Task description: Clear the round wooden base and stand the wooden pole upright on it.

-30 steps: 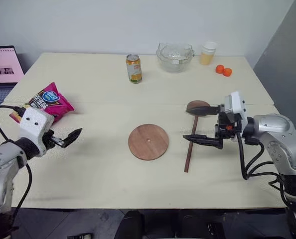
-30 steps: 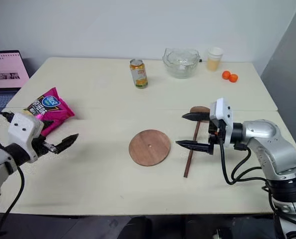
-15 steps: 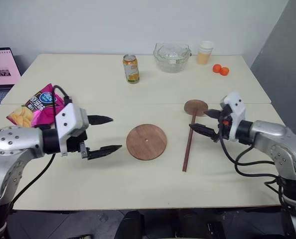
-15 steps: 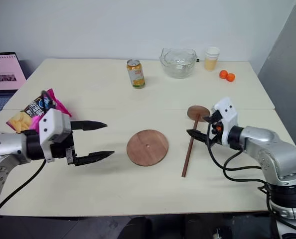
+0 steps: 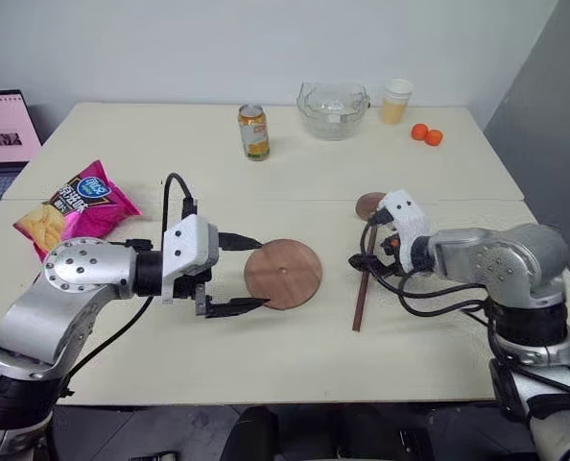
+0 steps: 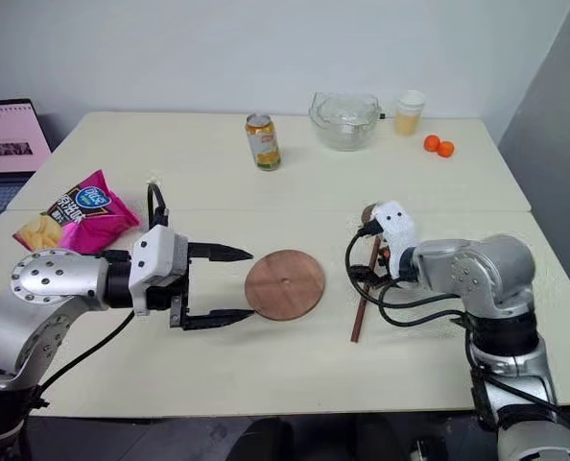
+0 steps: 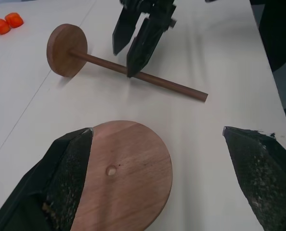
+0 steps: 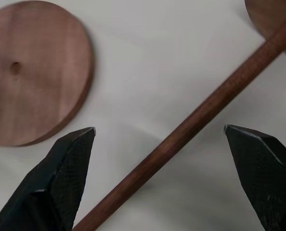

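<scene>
Left wrist view: the round wooden base [image 7: 121,175] lies bare before the spread-fingered, empty left gripper [image 5: 235,273]; the wooden pole [image 8: 191,126] lies flat beneath the right gripper's [image 5: 366,261] parted, empty fingers, ungrasped.

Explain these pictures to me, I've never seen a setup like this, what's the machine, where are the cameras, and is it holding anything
It's a humanoid robot with two arms, seen from two head cameras and one camera on each wrist. On the table lie the round wooden base and the wooden pole, plus a chip bag, can, glass bowl, cup and two small oranges. The left gripper is open beside the base; the right gripper is open, straddling the pole. Neither holds anything.
</scene>
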{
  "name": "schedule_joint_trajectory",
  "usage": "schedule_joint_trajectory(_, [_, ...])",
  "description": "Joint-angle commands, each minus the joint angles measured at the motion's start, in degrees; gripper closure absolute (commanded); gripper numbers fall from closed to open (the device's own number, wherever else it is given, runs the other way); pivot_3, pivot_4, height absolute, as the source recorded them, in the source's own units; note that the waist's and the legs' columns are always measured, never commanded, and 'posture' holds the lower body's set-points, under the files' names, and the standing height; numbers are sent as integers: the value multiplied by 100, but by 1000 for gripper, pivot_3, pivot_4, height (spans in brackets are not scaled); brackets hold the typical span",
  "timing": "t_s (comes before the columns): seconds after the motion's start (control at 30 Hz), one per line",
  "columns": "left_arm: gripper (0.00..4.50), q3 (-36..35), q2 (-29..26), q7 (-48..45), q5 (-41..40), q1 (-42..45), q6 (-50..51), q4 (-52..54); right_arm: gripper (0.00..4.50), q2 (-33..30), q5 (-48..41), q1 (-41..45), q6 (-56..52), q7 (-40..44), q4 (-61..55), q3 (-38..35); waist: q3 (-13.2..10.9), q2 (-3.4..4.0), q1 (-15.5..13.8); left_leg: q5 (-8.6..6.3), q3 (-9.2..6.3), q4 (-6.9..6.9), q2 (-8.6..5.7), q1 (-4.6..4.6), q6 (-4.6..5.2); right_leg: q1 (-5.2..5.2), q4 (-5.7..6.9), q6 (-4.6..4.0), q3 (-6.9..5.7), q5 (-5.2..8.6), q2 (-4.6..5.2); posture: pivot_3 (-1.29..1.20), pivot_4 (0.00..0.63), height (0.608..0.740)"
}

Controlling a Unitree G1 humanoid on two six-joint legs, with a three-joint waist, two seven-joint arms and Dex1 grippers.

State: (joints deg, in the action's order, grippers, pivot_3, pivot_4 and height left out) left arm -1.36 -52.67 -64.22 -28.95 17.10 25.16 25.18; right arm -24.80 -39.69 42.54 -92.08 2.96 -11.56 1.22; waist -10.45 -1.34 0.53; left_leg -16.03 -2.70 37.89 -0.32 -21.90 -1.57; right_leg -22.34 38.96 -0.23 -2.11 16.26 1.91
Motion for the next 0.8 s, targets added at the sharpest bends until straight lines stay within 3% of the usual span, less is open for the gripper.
schedule_joint_trajectory(0.03, [12, 142, 61, 6, 155, 59, -210, 152, 0, 203, -479, 337, -42, -895, 578, -217, 0, 0, 3, 0, 1, 0, 0, -1, 0, -1, 0, 0, 0, 0, 0, 0, 150, 740])
schedule_joint_trajectory(0.27, [12, 186, 148, 52, 207, 86, -201, 205, 0, 859, -1152, 642, -42, -2645, 1483, -732, 0, 0, 36, 0, 0, -1, 2, -2, 0, -3, 1, 0, 0, 0, -1, 0, 150, 740])
schedule_joint_trajectory(0.8, [0, 129, 110, -37, 212, 80, -200, 123, 3842, 1985, -2363, 875, -42, -5435, 1878, -2353, -1, 2, 105, 0, 1, -4, 3, -5, 1, -5, 1, 0, 0, 0, -4, 0, 150, 740])
